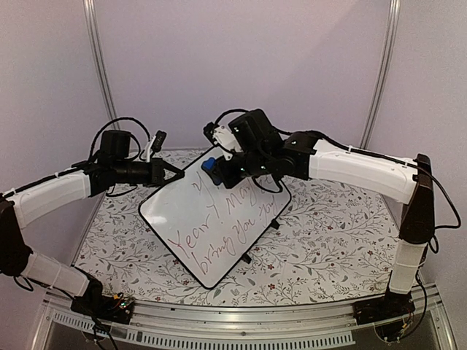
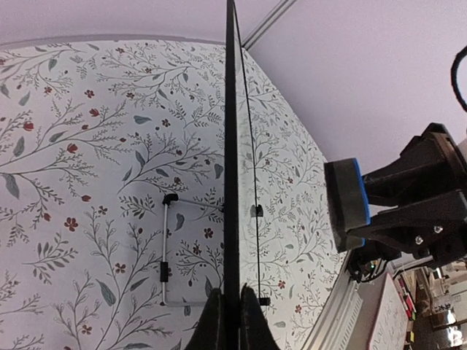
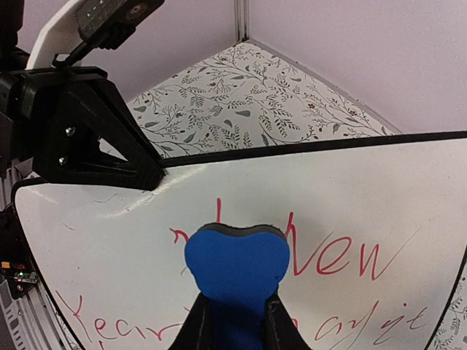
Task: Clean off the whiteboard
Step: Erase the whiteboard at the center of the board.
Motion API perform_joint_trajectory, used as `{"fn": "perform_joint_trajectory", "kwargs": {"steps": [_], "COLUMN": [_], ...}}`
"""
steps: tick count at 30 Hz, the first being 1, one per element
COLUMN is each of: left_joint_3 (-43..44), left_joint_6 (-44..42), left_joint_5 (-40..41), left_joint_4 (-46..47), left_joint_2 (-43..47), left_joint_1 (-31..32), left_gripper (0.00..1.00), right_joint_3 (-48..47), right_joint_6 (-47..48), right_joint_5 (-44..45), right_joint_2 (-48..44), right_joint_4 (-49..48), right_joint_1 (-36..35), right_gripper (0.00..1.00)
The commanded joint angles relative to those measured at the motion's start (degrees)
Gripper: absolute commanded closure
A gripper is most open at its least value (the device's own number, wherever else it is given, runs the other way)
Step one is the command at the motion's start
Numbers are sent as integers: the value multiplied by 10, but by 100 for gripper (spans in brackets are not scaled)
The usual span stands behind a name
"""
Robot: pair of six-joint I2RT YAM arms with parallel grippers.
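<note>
white whiteboard [image 1: 166, 210], red writing [image 1: 219, 235], blue eraser [image 3: 237, 264], floral table [image 1: 332, 244]

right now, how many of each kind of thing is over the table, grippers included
whiteboard: 1
blue eraser: 1
grippers: 2 (left gripper, right gripper)
total: 4

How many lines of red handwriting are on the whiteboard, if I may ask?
3: the top line behind the blue eraser, the middle line across the whiteboard, the bottom line just below it. The eraser may hide more.
</note>
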State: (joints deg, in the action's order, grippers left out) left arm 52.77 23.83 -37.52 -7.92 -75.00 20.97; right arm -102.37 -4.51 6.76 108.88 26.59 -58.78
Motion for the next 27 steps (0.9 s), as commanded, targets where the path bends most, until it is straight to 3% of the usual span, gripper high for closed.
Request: {"fn": "perform_joint_trajectory", "kwargs": {"steps": [1,27], "left_joint_3": [13,15], "left_joint_6": [-13,2], "left_joint_5": [-21,-31], "left_joint_4": [4,3], "left_joint_2": [-3,12], "left_joint_1": [7,7], "left_gripper": [100,100], "right_joint_3": [-28,-103], "right_joint_6": [18,81], "right_joint_5": [0,2], "right_joint_2": [25,95], "right_joint_4": [18,45], "right_joint_1": [-13,-34], "right_gripper": [94,94]}}
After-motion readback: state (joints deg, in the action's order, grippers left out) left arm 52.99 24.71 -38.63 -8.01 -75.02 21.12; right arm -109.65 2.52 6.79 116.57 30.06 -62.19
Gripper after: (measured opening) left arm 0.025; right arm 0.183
